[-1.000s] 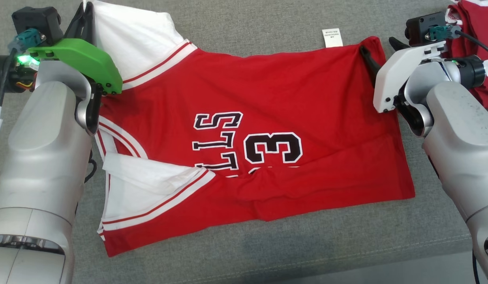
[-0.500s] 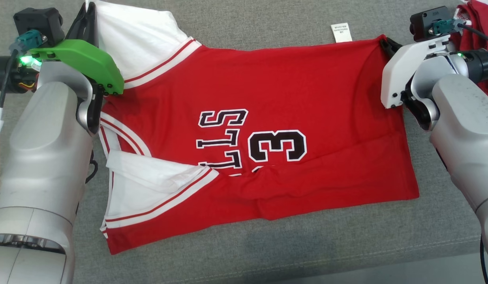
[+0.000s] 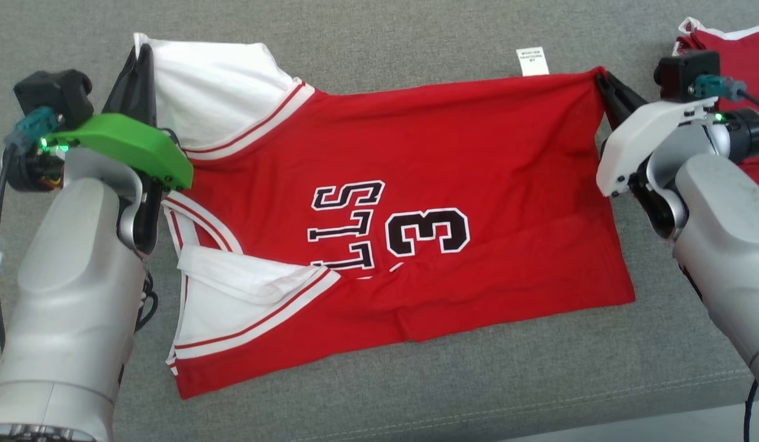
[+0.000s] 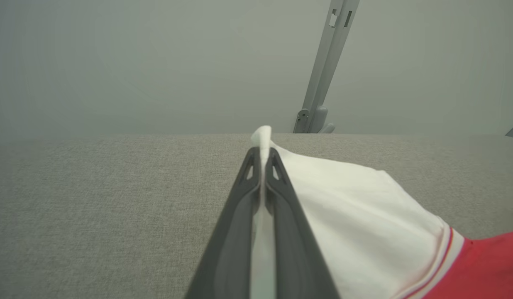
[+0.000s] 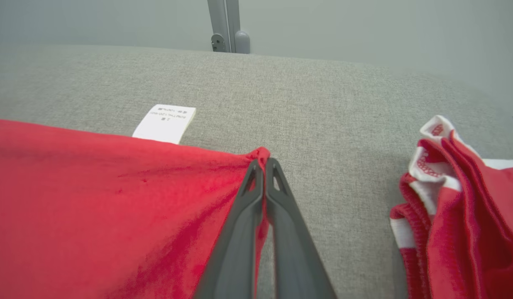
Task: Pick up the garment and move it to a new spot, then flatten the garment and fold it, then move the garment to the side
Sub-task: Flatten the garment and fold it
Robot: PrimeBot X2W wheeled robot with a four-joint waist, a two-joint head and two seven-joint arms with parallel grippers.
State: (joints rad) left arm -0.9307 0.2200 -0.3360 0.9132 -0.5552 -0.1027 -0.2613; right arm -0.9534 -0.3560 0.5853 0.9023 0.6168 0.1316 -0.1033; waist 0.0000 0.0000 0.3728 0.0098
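Red garment (image 3: pixel 478 159), 1 corner in left tool (image 3: pixel 141 54), 1 in right tool (image 3: pixel 601 78)

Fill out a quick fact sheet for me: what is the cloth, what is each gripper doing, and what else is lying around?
Garment: red jersey with white sleeves and a number 3, spread on the grey surface
Left gripper: shut on the white sleeve's far corner
Right gripper: shut on the far red corner
Far edge: drawn fairly straight between the two grippers
Near edge: rumpled, near sleeve folded over
Label: white label poking out past the far edge
Also there: another red garment bunched at the far right
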